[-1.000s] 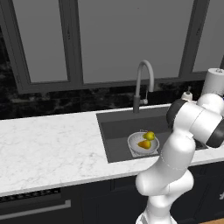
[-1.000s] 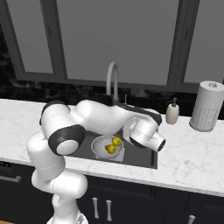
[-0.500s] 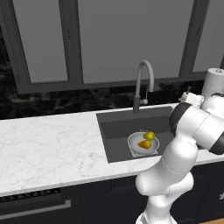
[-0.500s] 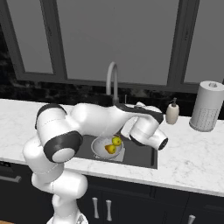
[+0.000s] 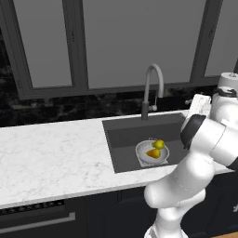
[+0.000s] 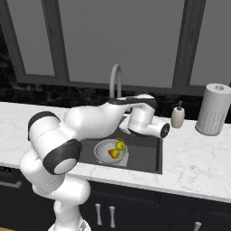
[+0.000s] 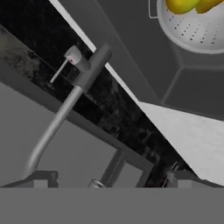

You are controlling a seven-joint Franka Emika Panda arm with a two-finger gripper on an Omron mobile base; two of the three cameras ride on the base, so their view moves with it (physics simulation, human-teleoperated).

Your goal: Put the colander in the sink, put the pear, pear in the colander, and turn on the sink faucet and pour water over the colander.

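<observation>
The silvery colander (image 5: 151, 153) (image 6: 110, 150) (image 7: 197, 30) sits in the dark sink (image 5: 125, 139) (image 6: 144, 155) (image 7: 131, 39). Two yellow pears lie inside it, one (image 5: 159, 144) (image 6: 120, 145) (image 7: 181, 4) beside the other (image 5: 153, 153) (image 6: 113, 154). The grey gooseneck faucet (image 5: 153, 86) (image 6: 115, 81) (image 7: 57, 122) stands behind the basin, and its small side lever (image 7: 65, 63) shows in the hand view. My gripper (image 7: 109, 181) is open and holds nothing. It hangs over the sink's back right and points at the faucet base. No water is in view.
A white soap bottle (image 6: 177, 116) and a paper towel roll (image 6: 214, 110) stand on the marble counter (image 5: 51, 153) right of the sink. Dark windows and a black backsplash run behind the faucet. My own arm spans the sink's back in the right base view.
My hand has lifted away from the colander and swung up toward the faucet at the back. Colander and pears have stayed put. The jaws have stayed open.
</observation>
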